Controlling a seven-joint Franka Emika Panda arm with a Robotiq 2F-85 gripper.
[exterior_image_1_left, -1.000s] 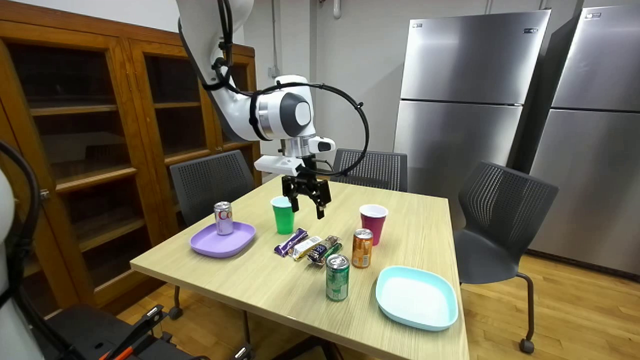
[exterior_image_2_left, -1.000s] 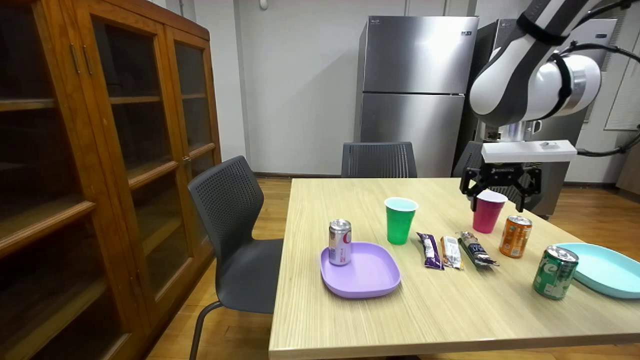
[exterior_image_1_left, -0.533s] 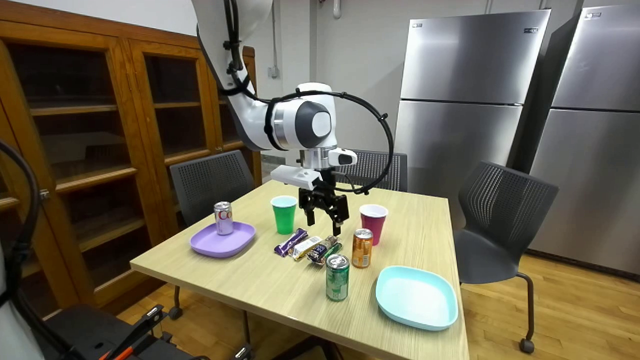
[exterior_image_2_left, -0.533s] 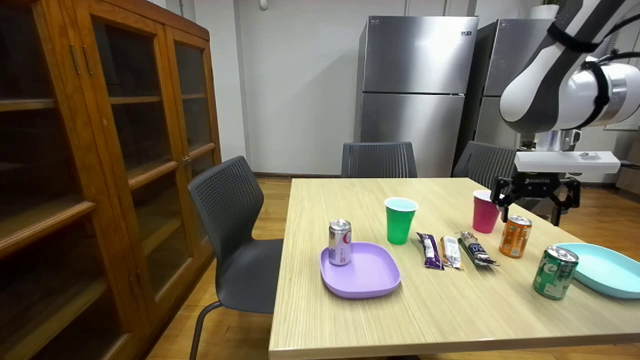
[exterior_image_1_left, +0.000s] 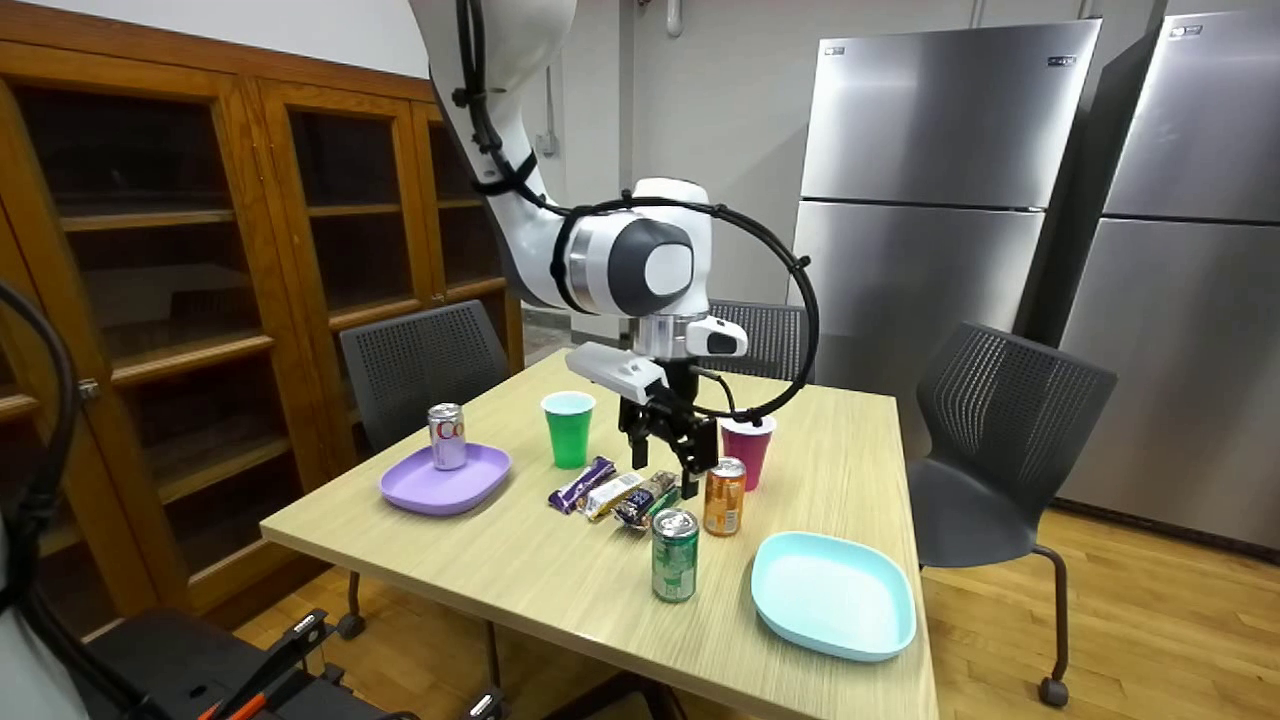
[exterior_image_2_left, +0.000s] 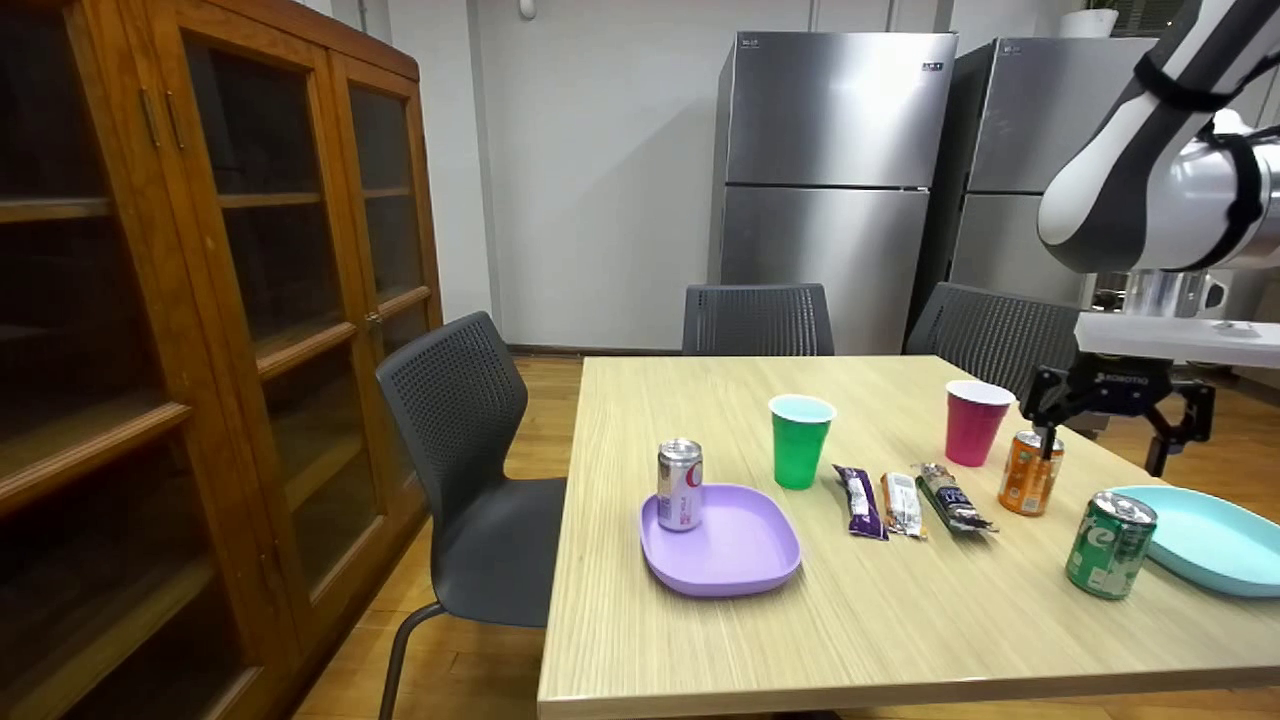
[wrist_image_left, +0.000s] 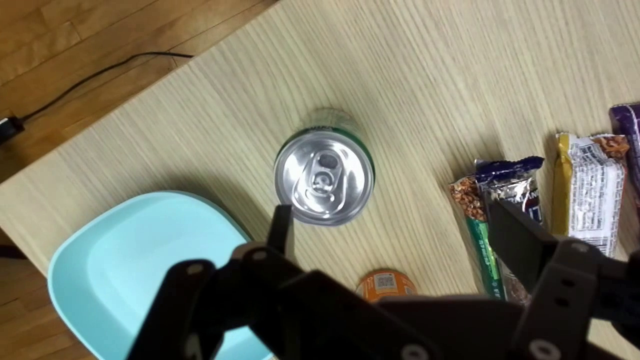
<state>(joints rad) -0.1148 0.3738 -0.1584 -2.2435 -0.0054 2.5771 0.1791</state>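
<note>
My gripper (exterior_image_1_left: 665, 474) hangs open above the table with nothing between its fingers. In the wrist view, the green can (wrist_image_left: 324, 175) stands upright just past one fingertip, its silver lid facing up. The orange can (wrist_image_left: 386, 285) shows between the jaws, mostly hidden by the gripper body. Snack bars lie under the far finger: a green-wrapped bar (wrist_image_left: 484, 250), a dark blue one (wrist_image_left: 510, 175) and a white and yellow one (wrist_image_left: 595, 195). In an exterior view a finger overlaps the orange can (exterior_image_2_left: 1030, 485); contact I cannot tell.
A teal plate (exterior_image_1_left: 835, 597) sits near the green can by the table edge. The purple plate (exterior_image_2_left: 740, 560) carries a silver can (exterior_image_2_left: 680, 485). A green cup (exterior_image_2_left: 798, 445) and a magenta cup (exterior_image_2_left: 972, 430) stand upright. Chairs (exterior_image_1_left: 1010, 440) surround the table (exterior_image_2_left: 680, 420).
My gripper has moved to the right and lower in both exterior views, staying open. The cans, cups, plates and bars have not moved.
</note>
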